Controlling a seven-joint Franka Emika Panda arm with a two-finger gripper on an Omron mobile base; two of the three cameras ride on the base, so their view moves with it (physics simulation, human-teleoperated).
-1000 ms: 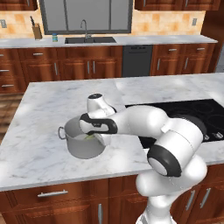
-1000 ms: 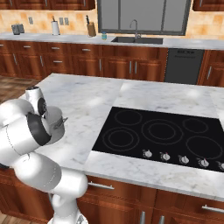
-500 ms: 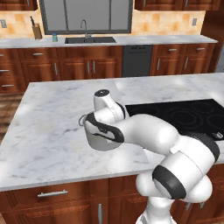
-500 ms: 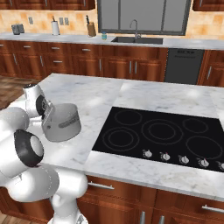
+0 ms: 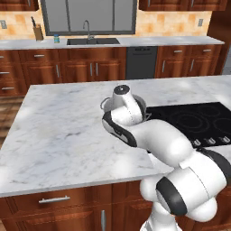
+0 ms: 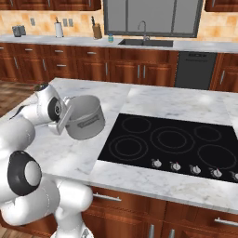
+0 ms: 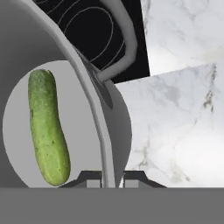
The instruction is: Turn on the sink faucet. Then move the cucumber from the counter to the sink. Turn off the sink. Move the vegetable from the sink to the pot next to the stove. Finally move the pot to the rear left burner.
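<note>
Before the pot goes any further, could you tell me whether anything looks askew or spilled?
Nothing spilled. The pot is held by its rim in the shut gripper, slightly tilted beside the stove; the cucumber lies inside it.

The arm (image 5: 153, 135) hides most of the pot (image 5: 106, 104) beside the stove (image 5: 198, 122) in the left base view.

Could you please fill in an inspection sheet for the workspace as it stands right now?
Surface: white marble island counter, with the black stove set into it.
Job's things: grey pot at the stove's left edge, above the counter; cucumber lying inside it; sink and faucet on the back counter.
Clutter: knife block and paper towel roll on the back counter.
Grippers: gripper shut on the pot's rim, one finger inside, one outside.
Cables: nothing seen.
Surroundings: reddish-brown cabinets, window, dark dishwasher.
</note>
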